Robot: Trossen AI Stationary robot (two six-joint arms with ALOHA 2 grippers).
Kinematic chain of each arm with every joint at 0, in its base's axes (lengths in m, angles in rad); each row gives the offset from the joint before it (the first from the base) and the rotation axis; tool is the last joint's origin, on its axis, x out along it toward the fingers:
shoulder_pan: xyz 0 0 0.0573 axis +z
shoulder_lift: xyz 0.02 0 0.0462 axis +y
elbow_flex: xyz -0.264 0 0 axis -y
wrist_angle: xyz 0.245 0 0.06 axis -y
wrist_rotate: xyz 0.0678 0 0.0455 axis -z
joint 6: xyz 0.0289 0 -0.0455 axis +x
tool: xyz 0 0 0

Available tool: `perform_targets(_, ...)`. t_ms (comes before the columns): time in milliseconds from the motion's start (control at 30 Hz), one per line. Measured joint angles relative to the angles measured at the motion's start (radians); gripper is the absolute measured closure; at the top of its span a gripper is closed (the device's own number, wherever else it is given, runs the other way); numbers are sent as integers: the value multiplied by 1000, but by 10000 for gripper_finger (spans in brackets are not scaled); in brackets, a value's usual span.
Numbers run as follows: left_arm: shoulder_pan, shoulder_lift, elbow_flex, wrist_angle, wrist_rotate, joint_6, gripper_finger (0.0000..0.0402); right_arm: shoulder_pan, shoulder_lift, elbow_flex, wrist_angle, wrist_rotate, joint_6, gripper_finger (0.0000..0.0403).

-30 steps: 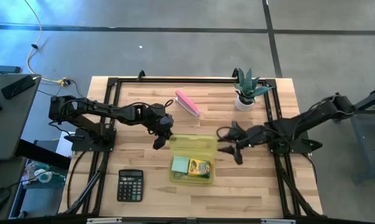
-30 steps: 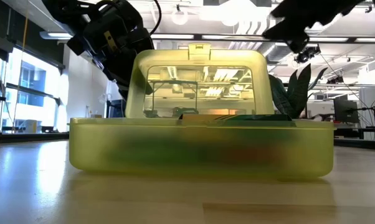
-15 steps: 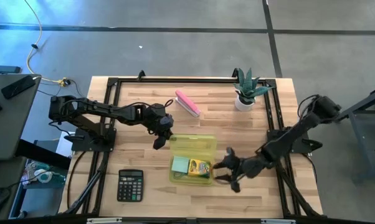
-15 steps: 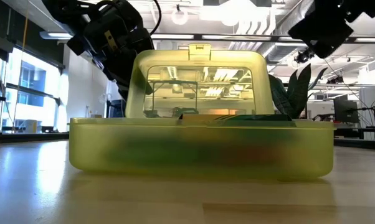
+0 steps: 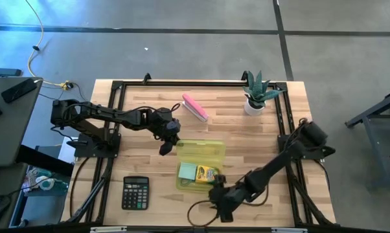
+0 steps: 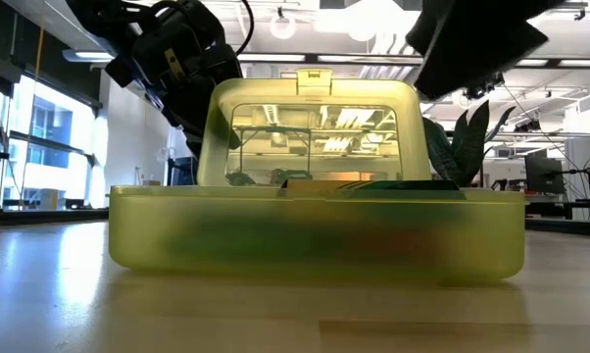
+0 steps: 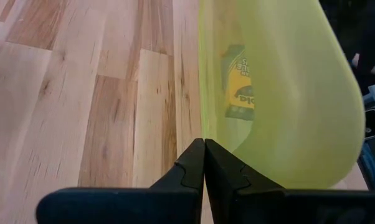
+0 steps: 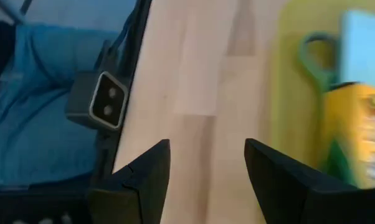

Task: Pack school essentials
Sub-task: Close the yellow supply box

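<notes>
A wooden table point(image 5: 260, 129) framed by black rails carries a translucent yellow-green case point(image 5: 200, 166), open, with its lid point(image 5: 201, 150) standing raised on the far side. Inside the tray lie a light-blue note pad point(image 5: 186, 171) and, just beside it, a yellow crayon box point(image 5: 207, 175). The left gripper point(image 5: 165, 148) sits at the lid's left corner. The right arm stretches diagonally across the table, and the right gripper point(image 5: 219, 205) hangs near the front edge, just off the case's front right corner. A black calculator point(image 5: 135, 193) lies left of the case, a pink block point(image 5: 195, 107) farther back, and a potted plant point(image 5: 255, 96) at the far right
</notes>
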Motion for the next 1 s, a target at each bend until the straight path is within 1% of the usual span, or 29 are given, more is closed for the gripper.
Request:
perform_targets(67,0,0,0,0,0,2,401,0,42,39,-10,-25,-3,205)
perform_targets(167,0,0,0,0,0,2,401,0,87,87,-22,-33,-5,205)
perform_targets(300,0,0,0,2,0,10,401,-3,122,103,-30,-27,-5,205)
perform_targets(600,-24,0,0,7,-1,17,401,-32,172,103,-50,85,54,205)
perform_targets(800,-81,0,25,20,-2,18,401,-47,174,102,-78,220,82,205)
perform_targets(1000,-146,0,57,14,-1,35,401,-52,174,102,-95,273,136,205)
